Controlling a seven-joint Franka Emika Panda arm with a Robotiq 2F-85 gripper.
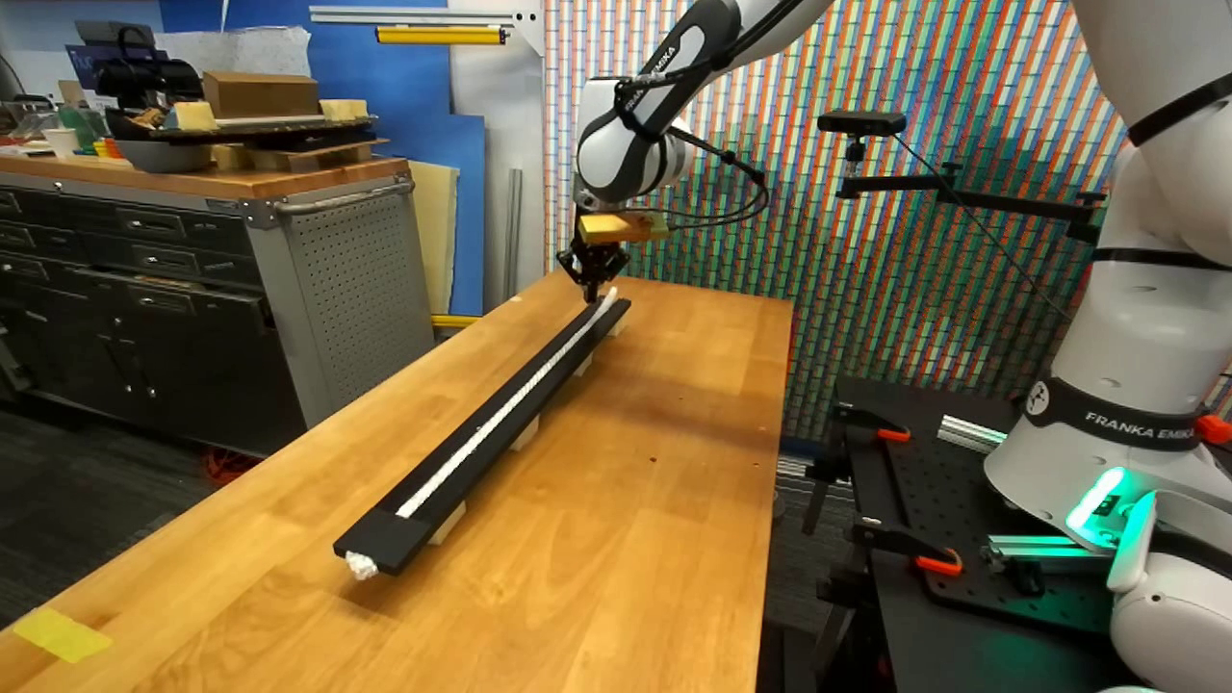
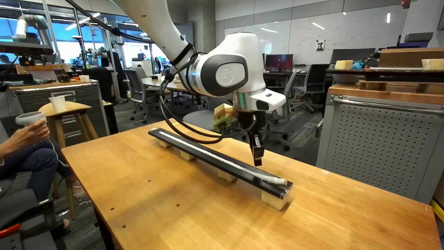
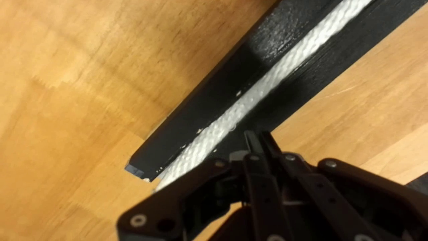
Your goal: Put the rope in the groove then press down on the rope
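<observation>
Fingers (image 3: 254, 146) closed together near 1 end of rope (image 3: 257, 95) along groove (image 3: 331, 41).

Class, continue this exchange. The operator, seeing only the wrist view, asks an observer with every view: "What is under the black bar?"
Observer: Four pale blocks, in both exterior views.
Operator: Does the rope show along the whole black bar?
Observer: No, its visible run stops short of the end away from your claw.
Operator: Anything else at that end?
Observer: A white tuft pokes out there in an exterior view; I can't tell whether it's rope.
</observation>
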